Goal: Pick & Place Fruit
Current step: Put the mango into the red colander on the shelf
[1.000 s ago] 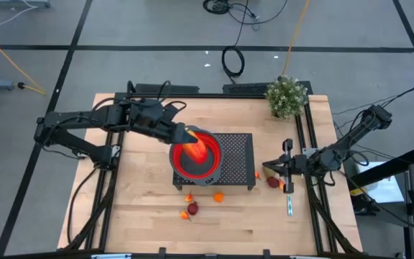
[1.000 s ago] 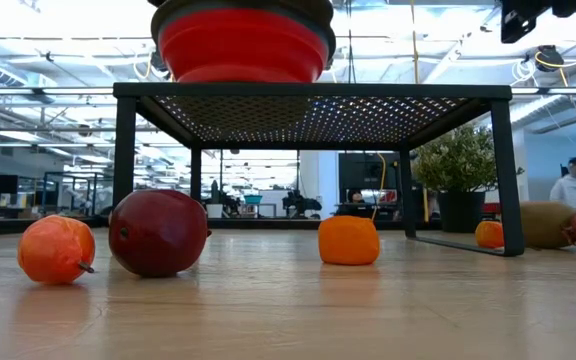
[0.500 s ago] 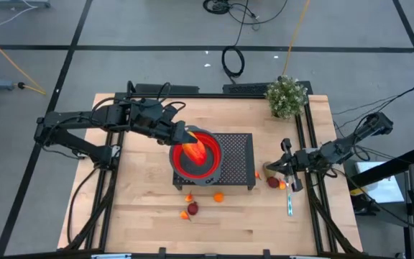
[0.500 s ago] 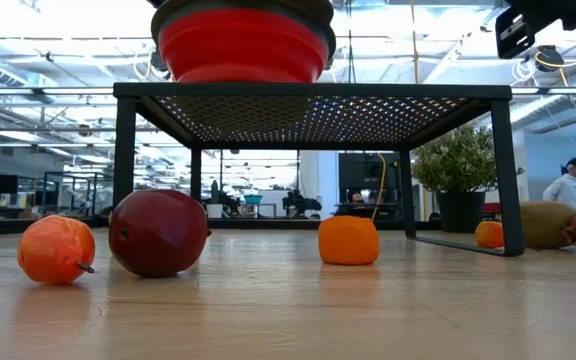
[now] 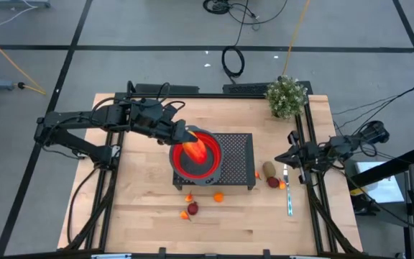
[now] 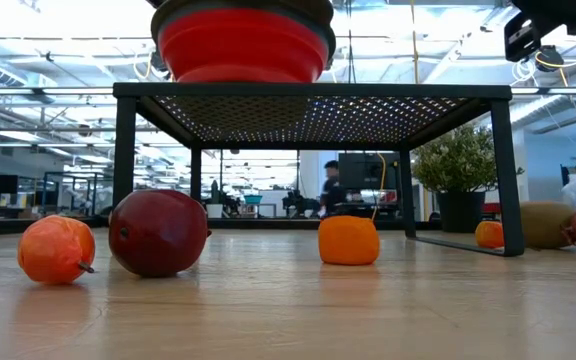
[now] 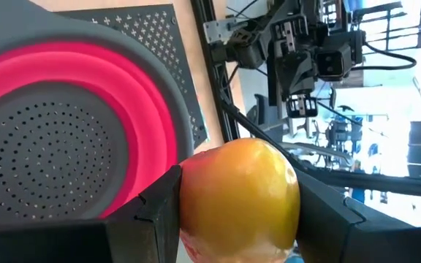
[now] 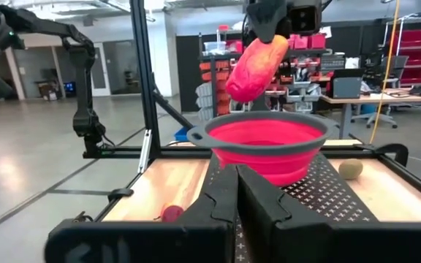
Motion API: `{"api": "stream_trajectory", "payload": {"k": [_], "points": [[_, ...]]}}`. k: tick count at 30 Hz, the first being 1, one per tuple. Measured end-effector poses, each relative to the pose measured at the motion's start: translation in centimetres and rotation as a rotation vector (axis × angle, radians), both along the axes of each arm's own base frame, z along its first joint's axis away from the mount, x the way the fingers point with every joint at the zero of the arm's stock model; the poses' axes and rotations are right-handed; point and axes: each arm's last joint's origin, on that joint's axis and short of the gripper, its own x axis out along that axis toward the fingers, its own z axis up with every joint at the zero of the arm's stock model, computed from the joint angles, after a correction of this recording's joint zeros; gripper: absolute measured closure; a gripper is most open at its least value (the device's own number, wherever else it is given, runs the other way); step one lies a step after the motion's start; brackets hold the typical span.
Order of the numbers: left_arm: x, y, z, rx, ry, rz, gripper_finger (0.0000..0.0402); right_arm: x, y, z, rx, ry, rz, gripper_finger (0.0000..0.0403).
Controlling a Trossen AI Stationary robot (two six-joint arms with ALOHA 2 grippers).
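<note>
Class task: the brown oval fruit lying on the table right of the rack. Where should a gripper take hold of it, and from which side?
Grip the brown oval fruit across its narrower middle, descending from above: it lies flat with open space overhead, though the dark red fruit sits close beside it.

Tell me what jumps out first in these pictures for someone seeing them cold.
The bright red bowl on the black mesh stand at the table's middle grabs the eye, with the left pincer holding the long red-orange-yellow fruit right above it. Next come the loose fruit on the wood in front of the stand: a dark red piece beside a small orange one. The right pincer waits shut at the table's right edge.
</note>
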Motion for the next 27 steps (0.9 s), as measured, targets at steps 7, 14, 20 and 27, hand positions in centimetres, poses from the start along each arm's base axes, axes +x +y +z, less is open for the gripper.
{"api": "stream_trajectory", "payload": {"k": [7, 14, 20, 27], "points": [[1.2, 0.1, -1.7, -0.008, 0.097, 0.004, 0.0208, -0.2, -0.1, 0.0, 0.002, -0.005, -0.001, 0.0403], [3.1, 1.0, -3.6, -0.005, 0.162, 0.031, 0.0208, -0.2, -0.1, -0.2, 0.034, 0.02, 0.003, 0.0403], [3.7, 1.7, -4.3, -0.015, 0.185, 0.04, 0.0208, -0.2, -0.1, -0.2, 0.04, 0.022, 0.003, 0.0403], [4.1, 1.8, -4.8, -0.023, 0.202, 0.031, 0.0208, -0.2, -0.1, -0.2, 0.041, 0.021, 0.003, 0.0403]]}}
